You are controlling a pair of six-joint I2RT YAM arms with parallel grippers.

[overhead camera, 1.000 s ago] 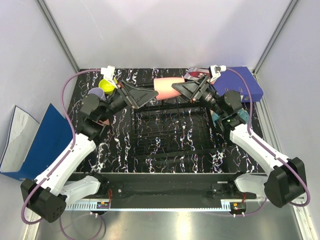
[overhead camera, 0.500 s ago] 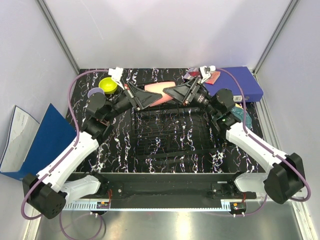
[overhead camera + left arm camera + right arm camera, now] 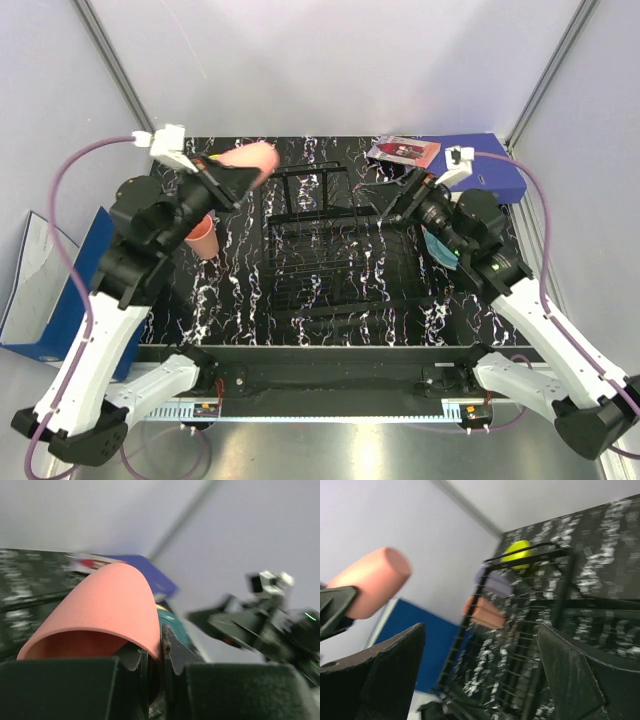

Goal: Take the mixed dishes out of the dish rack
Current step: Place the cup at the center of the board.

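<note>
Now we see the left arm raised over the far left corner of the desk (image 3: 230, 300). Its left fingers (image 3: 172, 655) are clenched on the pink cup (image 3: 248, 157). In the left wrist view they pinch the wall of the cup at its rim, one finger inside and one outside. The cup lies on its side in the air, above the desk and outside the dish rack (image 3: 335, 262), its closed base pointing toward the rack.

The rack stands in the middle of the desk, between the two arms. The right arm reaches toward its far right corner. In the right wrist view the right fingers (image 3: 570, 680) are spread wide, with nothing between them.

On the desk near the left edge, a salmon cup (image 3: 202, 237) stands just beside the left arm. The right wrist view shows it beyond the rack wires, with a lavender cup (image 3: 492, 582) next to it and a small yellow bowl (image 3: 517, 551) farther toward the far edge. All three are outside the rack.

A teal plate (image 3: 438, 247) lies near the right edge, partly hidden under the right arm.

A red-patterned booklet (image 3: 403, 151) sits at the far edge, next to a blue box (image 3: 500, 165) in the far right corner. A blue binder (image 3: 55, 290) leans beyond the left edge.
</note>
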